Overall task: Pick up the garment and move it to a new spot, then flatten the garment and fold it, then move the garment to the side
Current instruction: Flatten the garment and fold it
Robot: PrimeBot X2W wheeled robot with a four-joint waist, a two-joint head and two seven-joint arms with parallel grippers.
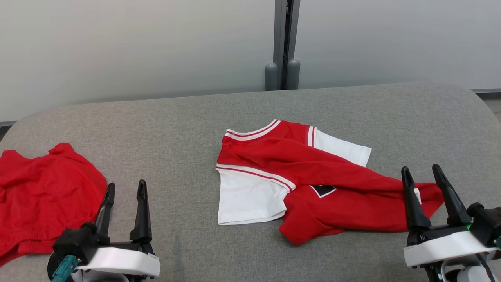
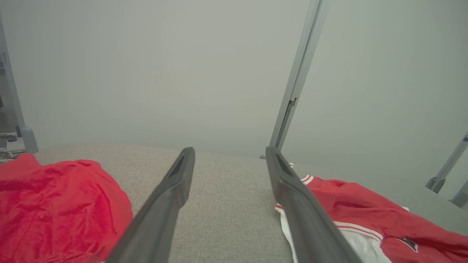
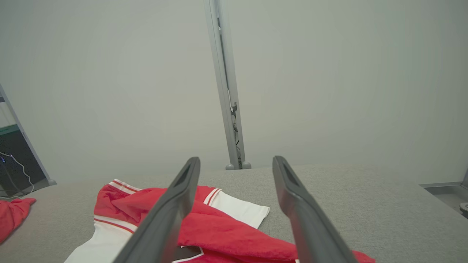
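Observation:
The garment [image 1: 297,172], a red and white shirt with striped trim and a small black patch, lies crumpled in the middle of the grey table [image 1: 176,129]. One white sleeve points toward me and its red body trails off to the right. My right gripper [image 1: 420,167] stands open at that right end, its left finger in front of the red cloth. In the right wrist view the garment [image 3: 226,226] lies below and left of the open right gripper [image 3: 236,159]. My left gripper [image 1: 126,183] is open at the lower left, apart from the shirt [image 2: 351,204], over bare table [image 2: 229,149].
A second, all-red garment [image 1: 43,192] lies bunched at the table's left edge, just left of my left gripper. A pale wall with a grey post [image 1: 282,43] stands behind the table. Bare grey surface stretches along the far side and right of the shirt.

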